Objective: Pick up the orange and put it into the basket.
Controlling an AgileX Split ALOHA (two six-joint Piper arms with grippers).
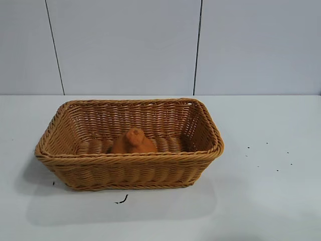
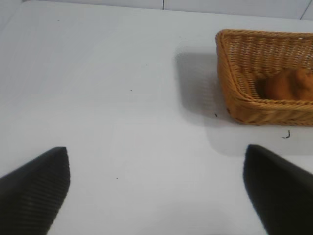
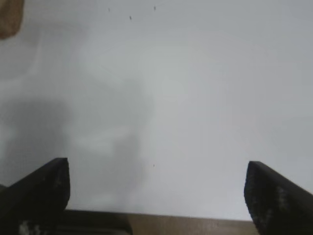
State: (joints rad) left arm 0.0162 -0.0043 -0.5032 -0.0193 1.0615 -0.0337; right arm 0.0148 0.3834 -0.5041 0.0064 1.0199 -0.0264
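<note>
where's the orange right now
In the exterior view the orange sits inside the basket, on its floor near the middle, close behind the front wall.

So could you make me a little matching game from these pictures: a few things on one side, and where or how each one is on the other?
Things:
1. orange
2. basket
3. left claw
4. small dark curl

Places or states:
A. wide open above bare table, with nothing between its fingers
B. lying on the white table just in front of the basket
C. resting on the basket's floor, knob up
D. standing on the white table, tan woven wicker

Pairs: 1-C, 2-D, 3-A, 4-B
</note>
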